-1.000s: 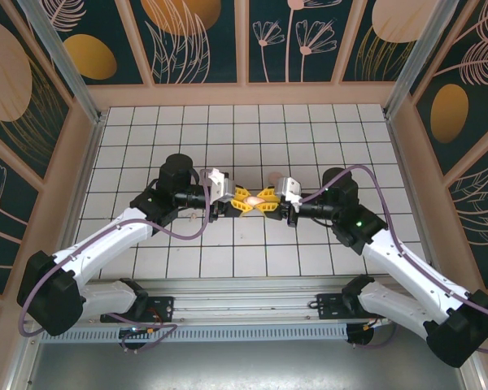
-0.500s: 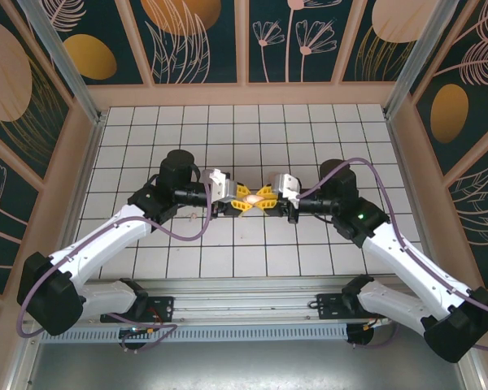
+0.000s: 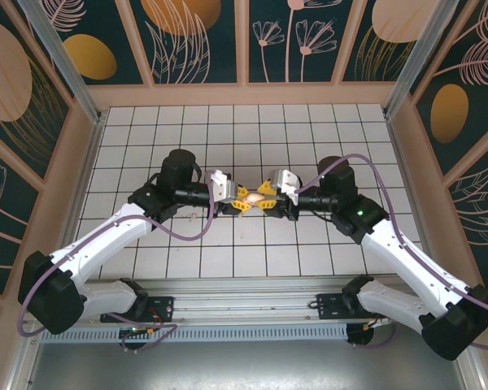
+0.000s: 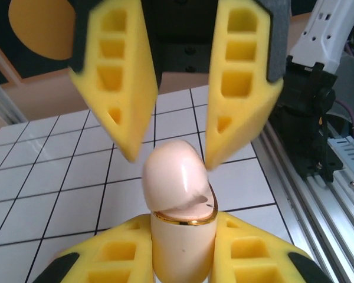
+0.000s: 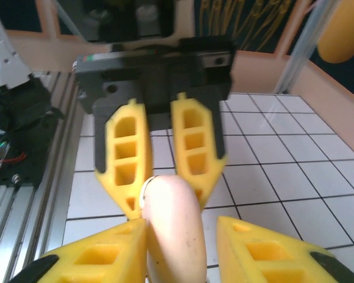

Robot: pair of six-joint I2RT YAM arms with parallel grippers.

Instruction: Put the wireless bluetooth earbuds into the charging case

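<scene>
The charging case (image 4: 183, 247), a pale pink capsule with a gold rim, is held above the tiles with my left gripper (image 4: 183, 236) shut on its body. Its lid (image 4: 174, 174) sits tilted and slightly ajar on the rim. My right gripper (image 5: 180, 227) faces it from the other side with the lid end of the case (image 5: 174, 218) between its fingers. One finger touches the lid and a gap shows at the other, so it is open. From above, both grippers (image 3: 238, 200) (image 3: 264, 199) meet at the case (image 3: 250, 196) at mid-table. The earbuds are hidden.
White tiled floor (image 3: 244, 138) stretches all round the grippers. An aluminium rail (image 3: 244, 313) with the arm bases runs along the near edge. Wooden walls (image 3: 81, 162) close in the left, right and far sides.
The right arm has stayed almost in place, and its jaws have parted from the lid. The left gripper keeps its hold on the case.
</scene>
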